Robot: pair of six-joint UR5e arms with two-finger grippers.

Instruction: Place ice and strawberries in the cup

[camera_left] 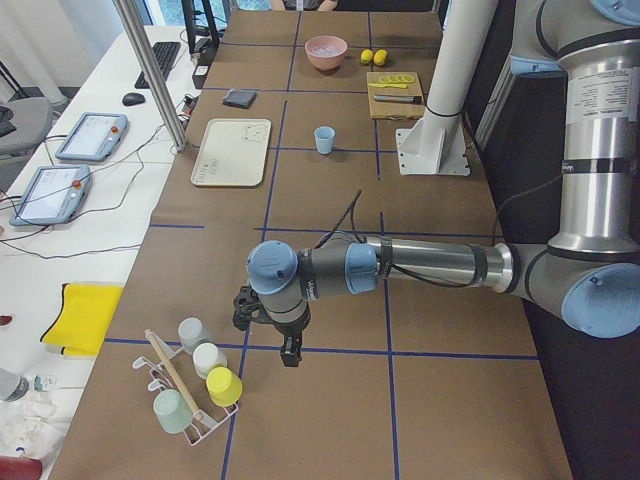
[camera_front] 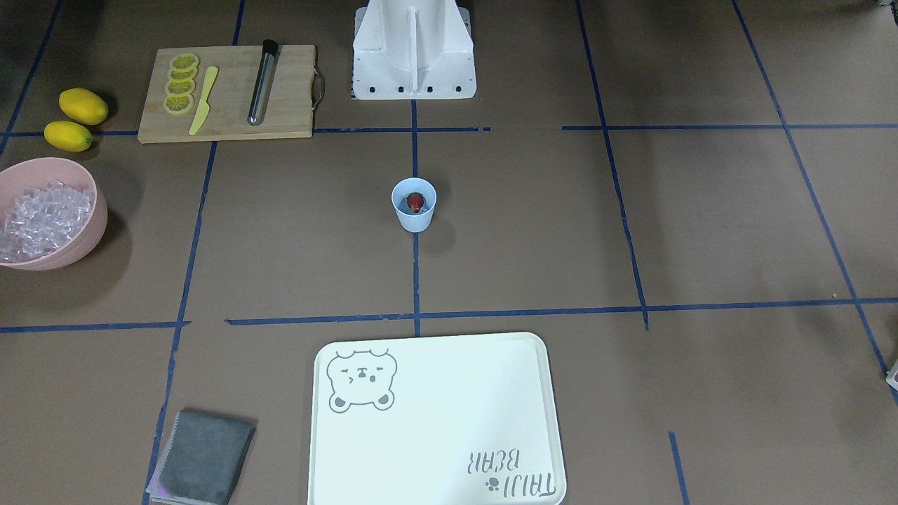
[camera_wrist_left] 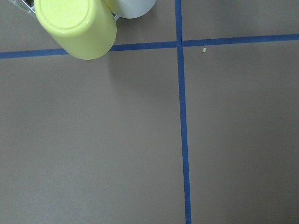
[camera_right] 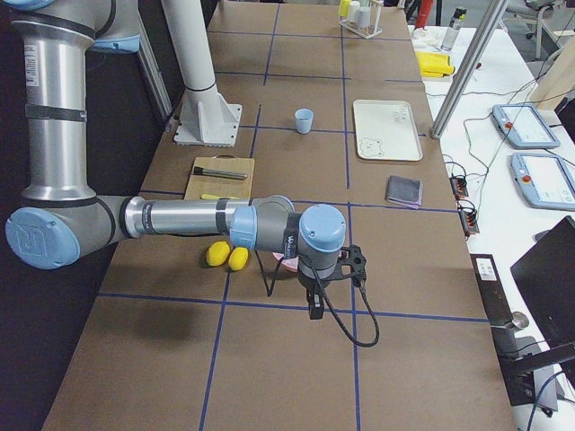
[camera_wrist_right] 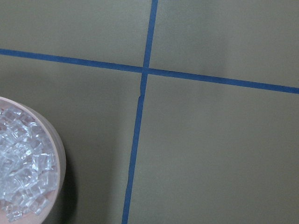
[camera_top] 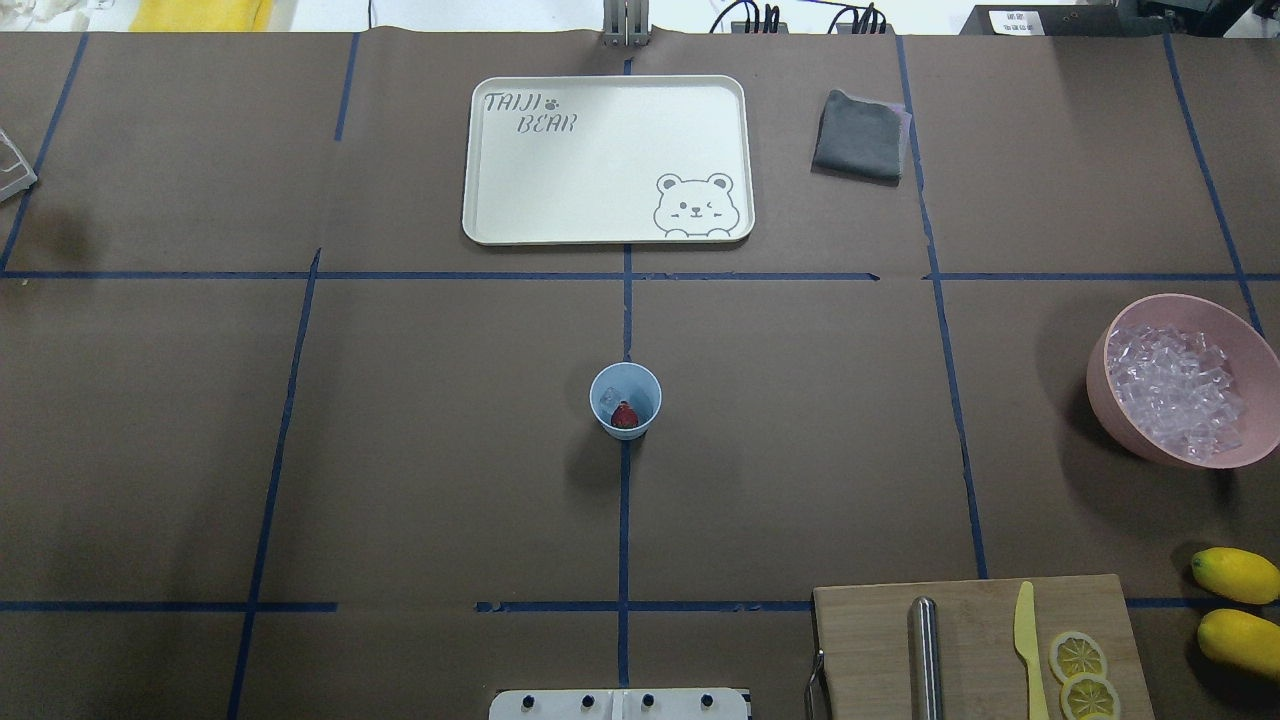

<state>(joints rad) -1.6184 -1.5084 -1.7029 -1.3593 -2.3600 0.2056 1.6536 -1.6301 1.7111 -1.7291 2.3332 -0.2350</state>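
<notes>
The light blue cup [camera_front: 414, 217] stands upright at the table's middle, also in the overhead view [camera_top: 640, 385]. A dark red strawberry [camera_front: 416, 203] lies inside it, with a clear ice cube [camera_top: 608, 399] beside it. More ice [camera_top: 1180, 390] fills the pink bowl [camera_top: 1105, 400], which also shows in the right wrist view [camera_wrist_right: 58, 158]. My left gripper [camera_left: 283, 345] hangs over the table's left end, far from the cup. My right gripper [camera_right: 314, 301] hangs near the bowl. Both show only in the side views, so I cannot tell whether they are open or shut.
A cutting board [camera_front: 280, 105] holds lemon slices, a yellow knife [camera_front: 203, 100] and a metal tube [camera_front: 262, 82]. Two lemons [camera_front: 83, 106] lie beside it. A white tray [camera_front: 435, 421] and a grey cloth [camera_front: 205, 456] lie opposite. A rack with a yellow cup [camera_wrist_left: 77, 25] stands under the left wrist.
</notes>
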